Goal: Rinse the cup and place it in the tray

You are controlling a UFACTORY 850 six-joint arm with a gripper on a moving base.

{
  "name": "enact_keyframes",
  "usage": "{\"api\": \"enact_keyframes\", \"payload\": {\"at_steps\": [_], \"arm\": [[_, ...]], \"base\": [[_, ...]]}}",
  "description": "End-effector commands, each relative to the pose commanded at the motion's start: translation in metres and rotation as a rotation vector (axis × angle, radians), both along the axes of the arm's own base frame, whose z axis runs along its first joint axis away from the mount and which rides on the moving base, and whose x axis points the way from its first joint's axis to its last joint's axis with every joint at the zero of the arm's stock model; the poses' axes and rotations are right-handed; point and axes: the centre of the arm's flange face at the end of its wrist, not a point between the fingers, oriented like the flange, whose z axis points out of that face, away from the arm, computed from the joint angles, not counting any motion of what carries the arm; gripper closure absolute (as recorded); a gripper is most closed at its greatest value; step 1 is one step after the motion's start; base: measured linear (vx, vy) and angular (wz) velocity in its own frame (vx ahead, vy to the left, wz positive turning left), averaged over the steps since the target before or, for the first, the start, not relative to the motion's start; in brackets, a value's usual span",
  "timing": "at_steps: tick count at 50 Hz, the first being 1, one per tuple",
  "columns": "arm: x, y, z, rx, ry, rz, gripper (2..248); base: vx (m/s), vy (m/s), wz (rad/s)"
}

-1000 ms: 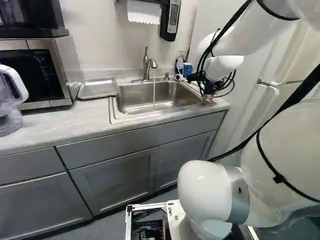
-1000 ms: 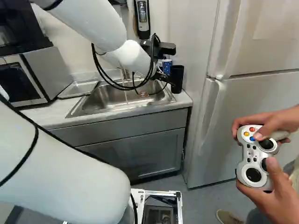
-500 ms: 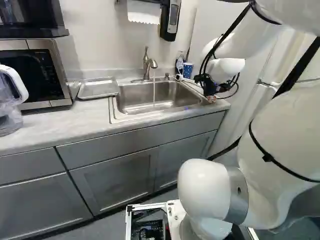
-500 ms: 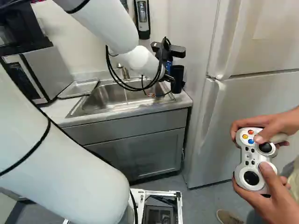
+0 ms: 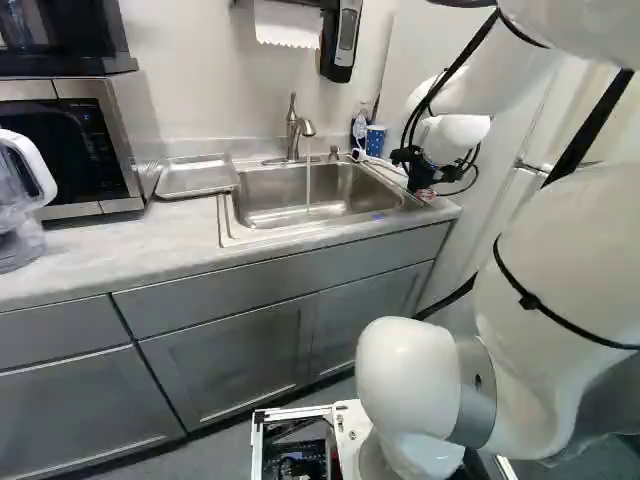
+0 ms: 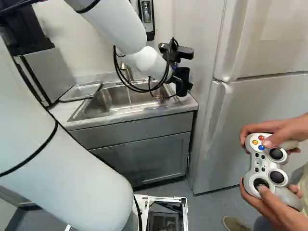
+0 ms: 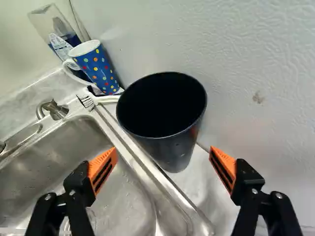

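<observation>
In the right base view my gripper (image 6: 177,88) is at the sink's right end, by the dark cup (image 6: 182,77). In the wrist view the gripper (image 7: 163,157) stands wide open, and the upright dark cup (image 7: 170,142) is just ahead of the gap between its orange pads, touched by neither as far as I can tell. That cup stands on the counter strip between sink and wall. The metal tray (image 5: 196,178) lies left of the sink (image 5: 232,215). Water runs from the faucet (image 5: 293,128).
Behind the dark cup, a blue dotted mug (image 7: 98,66) and a white brush (image 7: 106,99) stand close by. A wall (image 7: 266,73) rises beside it. A microwave (image 5: 75,140) and clear pitcher (image 5: 20,215) are at the left; a fridge (image 6: 255,106) is at the right.
My arm has shifted, bringing the gripper rightward in the right base view, closer to the dark cup. The base has stayed in place.
</observation>
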Motion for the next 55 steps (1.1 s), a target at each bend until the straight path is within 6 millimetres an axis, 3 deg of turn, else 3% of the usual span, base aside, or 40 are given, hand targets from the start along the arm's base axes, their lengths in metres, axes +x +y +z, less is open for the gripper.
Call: {"api": "enact_keyframes", "payload": {"at_steps": [29,55], "arm": [[0.0000,0.0000,0.0000,-0.182,0.081,0.125,3],[0.0007,-0.0006,0.0000,-0.182,0.081,0.125,3]], "base": [[0.000,0.000,0.000],[0.000,0.000,0.000]]}}
